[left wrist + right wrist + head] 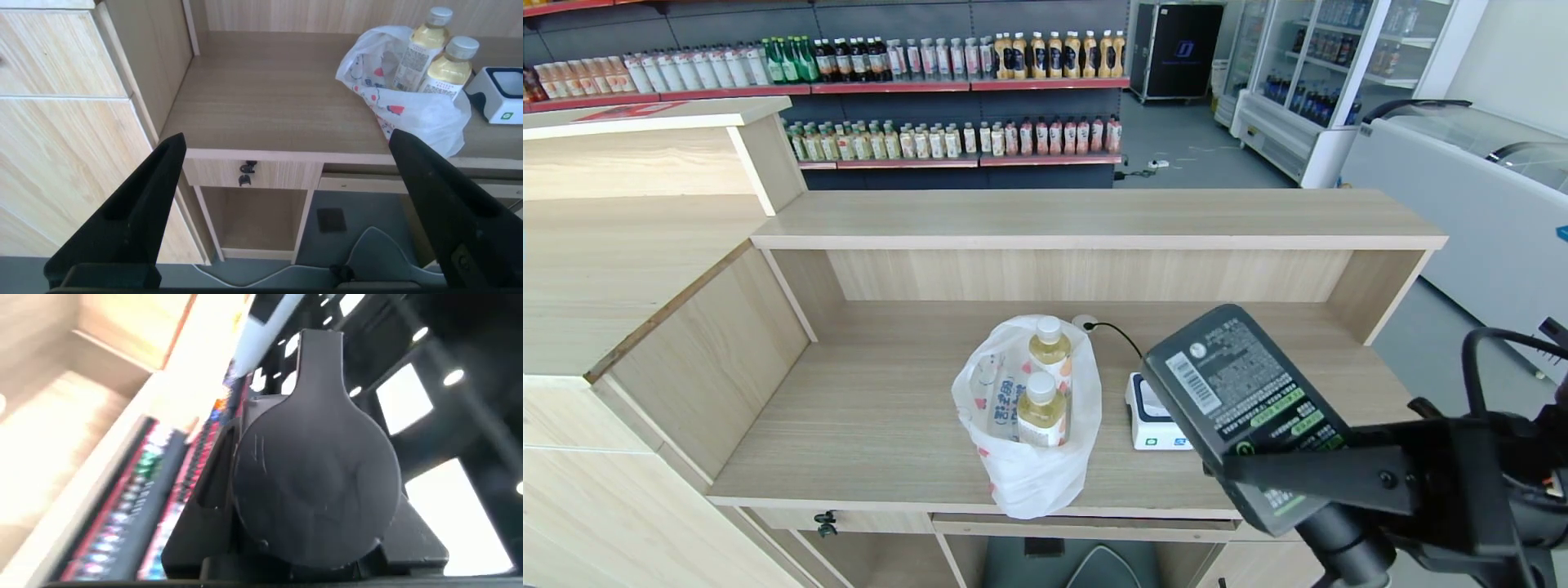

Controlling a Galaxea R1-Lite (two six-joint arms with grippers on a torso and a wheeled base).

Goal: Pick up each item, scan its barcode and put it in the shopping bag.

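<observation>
Currently my right hand [1298, 478] is clamped on the black packet [1241, 384], above the scanner [1153, 418] beside the shopping bag [1025, 465]; my left hand [286, 140] hangs apart. Its barcode faces upward, so the scan may miss.

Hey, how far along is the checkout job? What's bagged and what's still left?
Done: two bottles stand in the shopping bag. In hand: the right gripper holds a dark package, barcode label facing up, close to the scanner. Left: scan that package and bag it. The left gripper is open and holds nothing.
</observation>
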